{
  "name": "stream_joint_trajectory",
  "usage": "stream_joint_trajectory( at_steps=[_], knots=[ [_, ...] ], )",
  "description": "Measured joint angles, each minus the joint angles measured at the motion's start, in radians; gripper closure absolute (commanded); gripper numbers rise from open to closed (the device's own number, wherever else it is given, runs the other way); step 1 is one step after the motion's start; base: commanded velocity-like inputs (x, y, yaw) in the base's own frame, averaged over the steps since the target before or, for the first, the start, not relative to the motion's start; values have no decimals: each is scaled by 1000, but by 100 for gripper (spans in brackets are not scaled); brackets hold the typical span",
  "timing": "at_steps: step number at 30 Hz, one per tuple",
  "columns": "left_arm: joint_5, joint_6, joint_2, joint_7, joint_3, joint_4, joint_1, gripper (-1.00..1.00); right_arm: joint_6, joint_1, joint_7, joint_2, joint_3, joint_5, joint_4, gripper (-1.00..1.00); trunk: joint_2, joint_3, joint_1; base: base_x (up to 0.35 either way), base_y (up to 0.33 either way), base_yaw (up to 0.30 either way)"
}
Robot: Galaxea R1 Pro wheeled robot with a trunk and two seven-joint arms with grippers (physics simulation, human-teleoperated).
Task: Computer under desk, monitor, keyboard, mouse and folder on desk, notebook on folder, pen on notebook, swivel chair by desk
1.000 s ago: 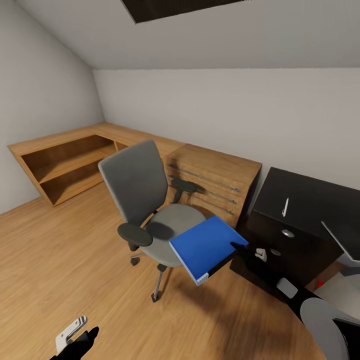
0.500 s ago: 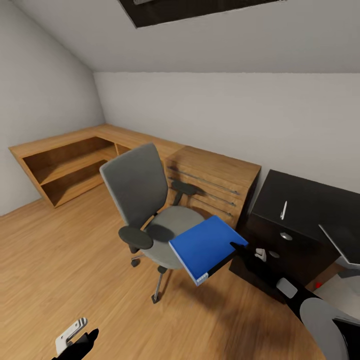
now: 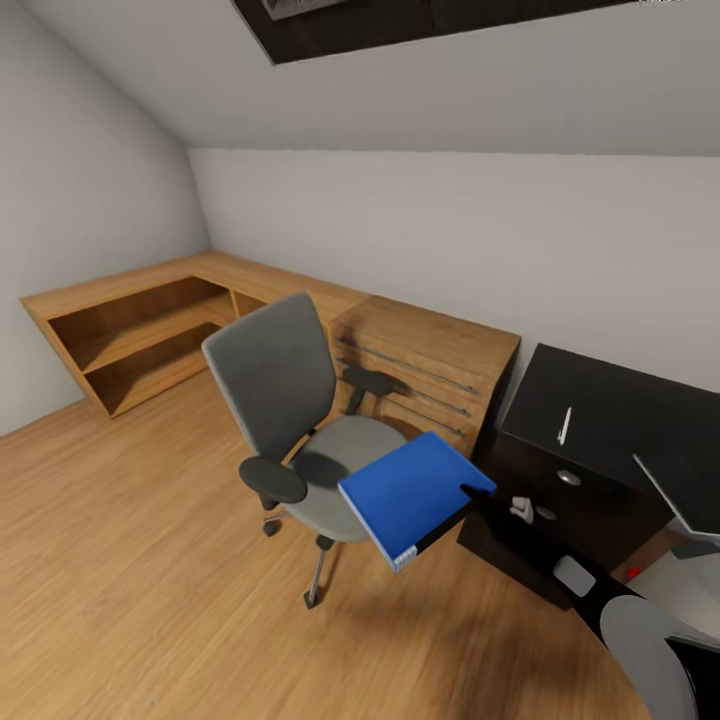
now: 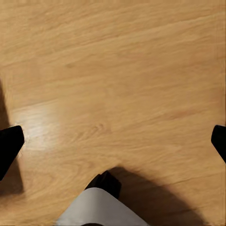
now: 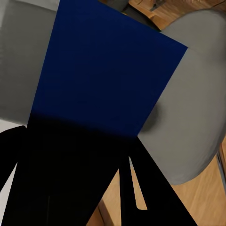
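Note:
A blue folder [image 3: 415, 493] hangs level in the air just off the front right of the grey swivel chair's [image 3: 290, 400] seat. My right gripper [image 3: 480, 498] is shut on the folder's near right edge. In the right wrist view the blue folder [image 5: 108, 70] runs out from between the dark fingers of my right gripper [image 5: 75, 146], over the grey chair seat [image 5: 197, 108]. A white pen [image 3: 564, 425] lies on top of a black box-shaped unit [image 3: 590, 460] at the right. My left gripper [image 4: 113, 141] is open above bare wooden floor [image 4: 117, 70].
A wooden drawer cabinet [image 3: 430, 365] stands against the back wall behind the chair. A low wooden shelf unit [image 3: 130, 335] fills the left corner. A pale slanted panel edge [image 3: 675, 495] shows at the far right. Open floor [image 3: 130, 560] lies left of the chair.
The head camera has tilted up a little, so the whole picture slid down and my left gripper left the bottom edge. The folder and my right gripper kept their place.

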Motion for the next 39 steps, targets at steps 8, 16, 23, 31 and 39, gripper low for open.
stream_joint_trajectory(
  at_steps=[8, 16, 23, 31, 39],
  knots=[
    [-14, -151, 1, -69, 0, 156, 0, -100, 4, 0, 0, -3, 1, 0, -4, 100, 56, 26, -31, 0, 0, -34],
    [-14, -169, -1, -77, -2, 197, 0, -100, 3, 0, 1, -3, 3, 2, -8, 100, 112, 62, -61, 0, 0, -19],
    [-14, -170, -2, -77, -2, 204, 0, -100, 3, 0, 1, -4, 4, 3, -9, 100, 161, 95, -88, 0, 0, -1],
    [-14, -171, -3, -78, -2, 206, 0, -100, 4, 0, 3, -7, 4, 3, -9, 100, 217, 133, -119, 0, 0, 0],
    [-14, -171, -3, -78, -2, 206, 0, -100, 13, 0, 2, -9, 4, 3, -9, 100, 273, 171, -150, 0, 0, 0]
  ],
)
